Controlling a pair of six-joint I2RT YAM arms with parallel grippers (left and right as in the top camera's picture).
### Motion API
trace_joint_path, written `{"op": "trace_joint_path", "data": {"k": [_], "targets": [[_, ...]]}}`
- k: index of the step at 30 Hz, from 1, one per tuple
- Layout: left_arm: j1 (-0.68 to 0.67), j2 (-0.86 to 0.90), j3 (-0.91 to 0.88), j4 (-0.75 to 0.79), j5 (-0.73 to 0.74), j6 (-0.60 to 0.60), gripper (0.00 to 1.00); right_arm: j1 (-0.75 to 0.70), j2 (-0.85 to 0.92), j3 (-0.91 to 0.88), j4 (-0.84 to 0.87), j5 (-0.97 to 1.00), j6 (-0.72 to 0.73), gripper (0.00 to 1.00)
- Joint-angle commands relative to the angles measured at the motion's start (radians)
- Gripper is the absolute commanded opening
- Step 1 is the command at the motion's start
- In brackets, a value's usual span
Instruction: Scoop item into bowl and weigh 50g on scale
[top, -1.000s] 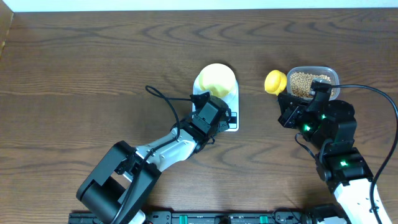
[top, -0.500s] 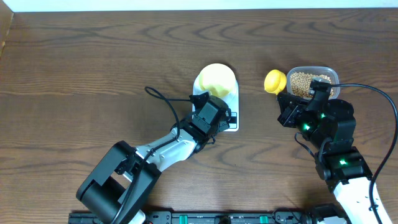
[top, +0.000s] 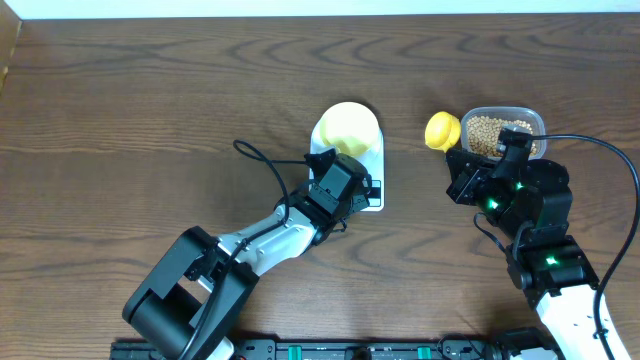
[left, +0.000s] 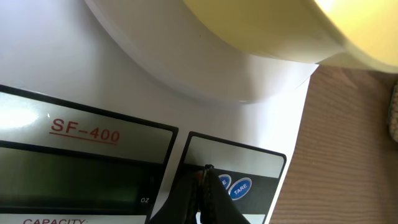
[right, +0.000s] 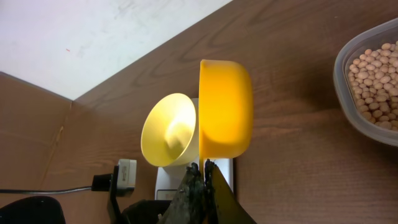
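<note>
The scale (top: 376, 150) lies lengthwise front to back, display toward the robot. The left claw (left: 207, 173) is closed, empty, at its buttons; the right claw (right: 202, 168) is closed, seemingly gripping the scoop (right: 225, 109).

Overhead faces down; both wrist views share the scale (left: 74, 68).

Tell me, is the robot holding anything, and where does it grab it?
The right hand holds the yellow scoop, pinched just below its cup. The left hand is shut on nothing.
</note>
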Motion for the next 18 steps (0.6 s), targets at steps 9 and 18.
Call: {"op": "trace_joint_path", "data": {"k": [9,18], "targets": [[-0.01,0.018,0.0,-0.034,-0.025,-0.013,0.07,0.006,-0.001,0.016,0.004,0.007,-0.015,0.01],[-0.005,-0.019,0.0,-0.024,-0.021,-0.007,0.07,0.006,-0.001,0.016,0.011,0.007,-0.015,0.01]]}}
